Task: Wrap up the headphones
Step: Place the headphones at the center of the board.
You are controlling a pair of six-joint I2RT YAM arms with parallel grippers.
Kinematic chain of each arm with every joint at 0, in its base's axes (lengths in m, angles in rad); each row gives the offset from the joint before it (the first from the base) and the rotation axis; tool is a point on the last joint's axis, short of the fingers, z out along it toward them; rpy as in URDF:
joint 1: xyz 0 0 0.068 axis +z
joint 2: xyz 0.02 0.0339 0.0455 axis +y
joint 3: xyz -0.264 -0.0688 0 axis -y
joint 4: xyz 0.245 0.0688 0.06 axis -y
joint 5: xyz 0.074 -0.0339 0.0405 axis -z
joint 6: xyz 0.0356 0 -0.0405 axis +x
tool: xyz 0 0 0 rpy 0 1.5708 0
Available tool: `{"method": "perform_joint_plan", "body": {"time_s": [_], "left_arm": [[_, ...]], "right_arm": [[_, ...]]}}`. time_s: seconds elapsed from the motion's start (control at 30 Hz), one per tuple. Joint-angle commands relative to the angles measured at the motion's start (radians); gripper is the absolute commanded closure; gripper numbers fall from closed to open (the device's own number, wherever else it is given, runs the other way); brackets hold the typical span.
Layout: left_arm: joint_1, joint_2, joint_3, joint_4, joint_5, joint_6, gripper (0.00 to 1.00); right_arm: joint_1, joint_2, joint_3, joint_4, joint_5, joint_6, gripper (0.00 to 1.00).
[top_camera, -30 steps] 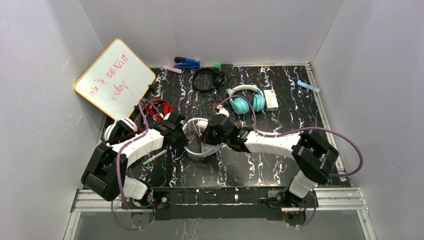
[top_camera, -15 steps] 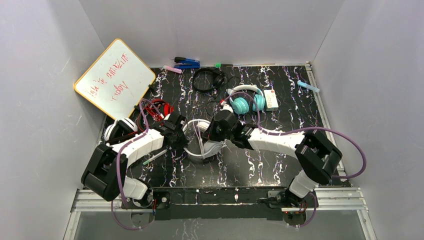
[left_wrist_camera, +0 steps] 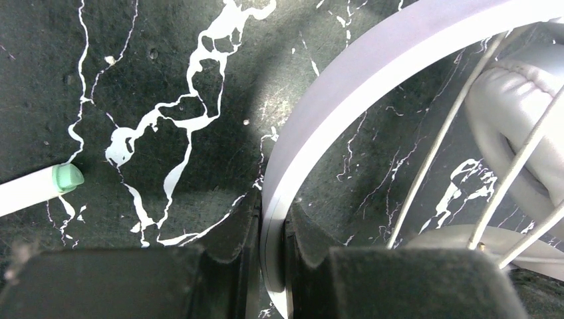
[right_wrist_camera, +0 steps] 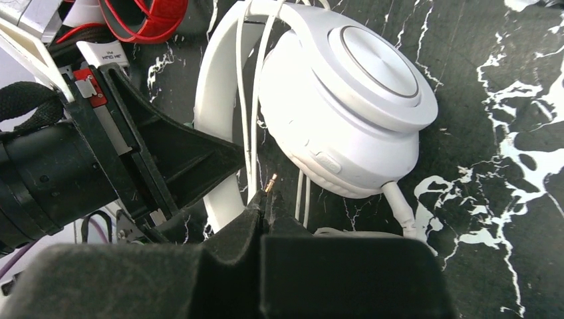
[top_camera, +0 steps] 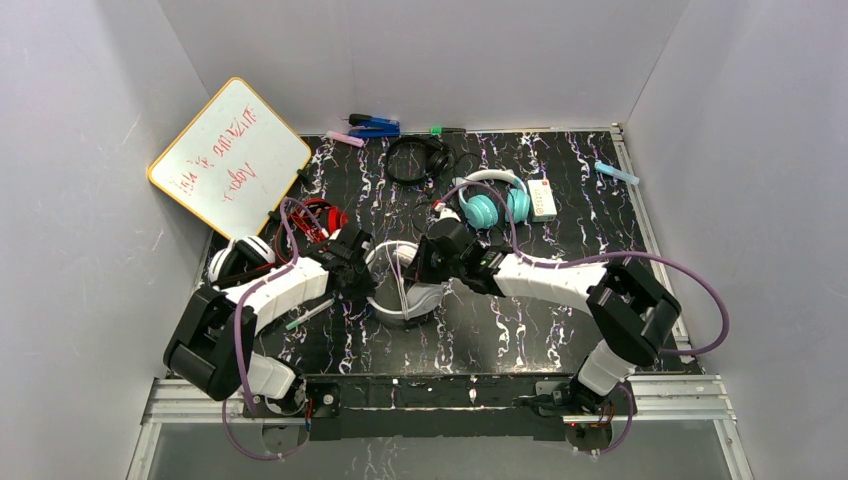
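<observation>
Up at ten o'clock a whiteboard [top_camera: 230,155] with red scribble leaned on the wall! At twelve lay a blue tool [top_camera: 375,127], a pink marker [top_camera: 345,139] just beside it. A white box [top_camera: 542,200] sat at one, a pale blue marker [top_camera: 616,173] at two, and a green-tipped pen [top_camera: 310,314] at eight on the marbled black mat [top_camera: 560,230].

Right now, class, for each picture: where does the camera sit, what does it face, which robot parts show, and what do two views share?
Top: above and behind the bases, facing down at the table; both arms show.
Left wrist: on the left gripper, facing the white headphones' band between its fingers.
Right wrist: on the right gripper, facing the ear cup; its fingers pinch the plug.
Shared: both wrist views show those headphones.
</observation>
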Motion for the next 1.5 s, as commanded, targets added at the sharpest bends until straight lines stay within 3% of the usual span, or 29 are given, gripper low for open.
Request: {"method": "perform_joint_plan", "body": {"time_s": [0.0, 0.13, 0.27, 0.7, 1.07, 1.3, 1.47], "left_arm": [[0.0, -0.005, 0.05, 0.003, 0.015, 0.001, 1.0], [0.0, -0.001, 0.064, -0.006, 0.013, 0.005, 1.0], [0.0, 0.003, 0.075, -0.015, 0.009, 0.009, 1.0], [0.0, 0.038, 0.127, -0.118, -0.065, 0.089, 1.0], [0.056, -0.008, 0.066, -0.175, -0.107, 0.162, 1.0], [0.109, -0.033, 0.042, -0.159, -0.158, 0.177, 0.94], [0.116, 0.002, 0.072, -0.115, -0.116, 0.192, 0.93]], "right_arm": [[-0.006, -0.062, 0.06, -0.065, 0.067, -0.076, 0.99], [-0.006, -0.093, 0.08, -0.13, 0.086, -0.119, 0.98], [-0.005, -0.104, 0.091, -0.156, 0.035, -0.172, 0.83], [0.002, -0.198, 0.097, -0.12, -0.042, -0.278, 0.68], [-0.002, -0.322, 0.071, -0.147, 0.05, -0.317, 0.62], [-0.025, -0.358, 0.068, -0.26, 0.172, -0.364, 0.42], [-0.077, -0.424, 0.019, -0.321, 0.214, -0.373, 0.4]]}}
